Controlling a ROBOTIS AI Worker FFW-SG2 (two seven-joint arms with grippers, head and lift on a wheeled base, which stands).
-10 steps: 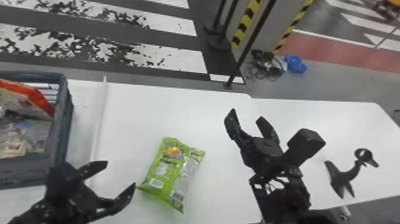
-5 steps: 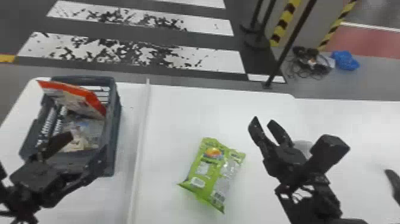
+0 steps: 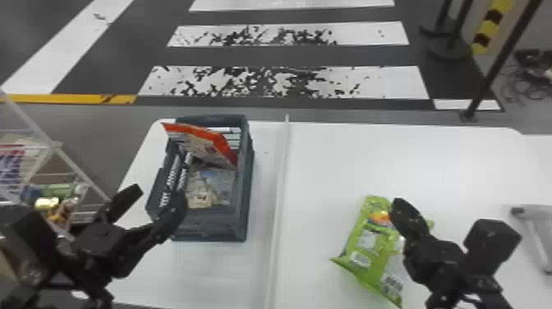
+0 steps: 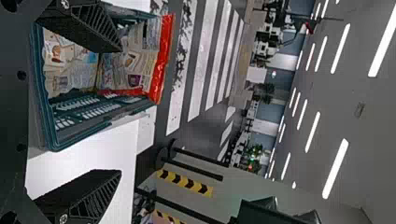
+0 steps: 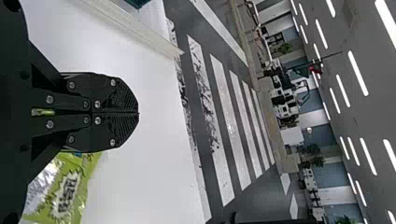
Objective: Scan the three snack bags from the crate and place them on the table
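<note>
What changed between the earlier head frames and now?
The head view has swung left. The black left gripper has gone left from the green snack bag to the dark blue-grey plastic crate, fingers open. The black right gripper has shut its fingers on nothing; it now overlaps the green bag's right side in view. Nothing taken or let go. Unchanged: green bag on the table, red-edged bag in the crate.

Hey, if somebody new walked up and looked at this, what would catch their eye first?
Probably the bright green snack bag, lying on the white table near the right gripper, whose fingers are closed together. Next would be the red-edged bag leaning up inside the dark crate on the left, with the open left gripper close by.
</note>
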